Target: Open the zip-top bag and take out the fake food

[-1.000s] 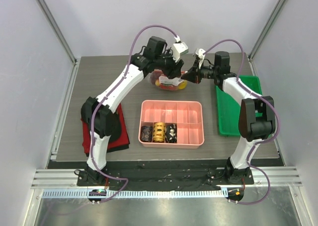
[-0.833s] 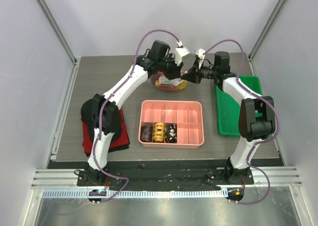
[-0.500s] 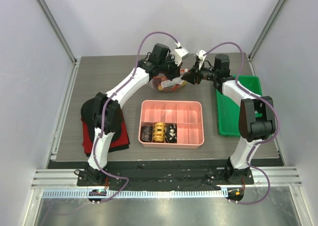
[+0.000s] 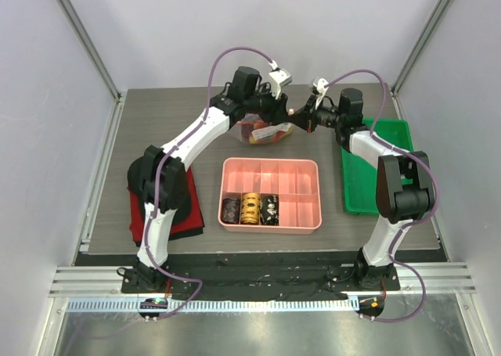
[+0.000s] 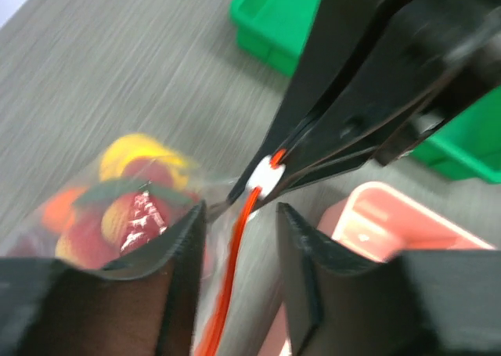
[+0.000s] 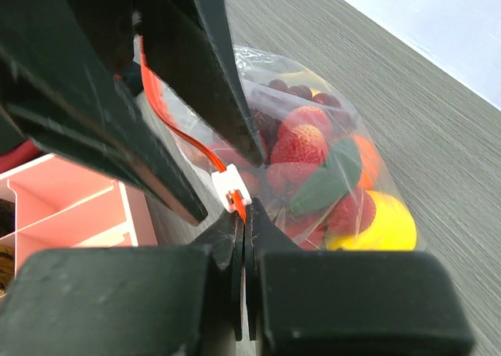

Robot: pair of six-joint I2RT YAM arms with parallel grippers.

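Note:
The zip-top bag (image 4: 264,134) hangs between both grippers at the back of the table, above the pink tray. Through the clear plastic I see the fake food (image 6: 301,141): red strawberries, a yellow and an orange piece, and dark grapes. My right gripper (image 6: 243,215) is shut on the end of the red-orange zip strip, right beside the white slider (image 6: 232,188). My left gripper (image 5: 243,211) is open, and the zip strip (image 5: 235,254) runs loose between its two fingers. In the top view, the left gripper (image 4: 279,113) and the right gripper (image 4: 297,121) almost touch.
A pink divided tray (image 4: 270,162) sits in front of the bag, with three dark and gold cylinders (image 4: 249,210) in its near-left cells. A green bin (image 4: 368,168) stands to the right. A red cloth (image 4: 186,207) lies at the left under the left arm.
The left arm has moved down slightly, with its fingers around the zip strip next to the right gripper. The right gripper and the bag have barely moved.

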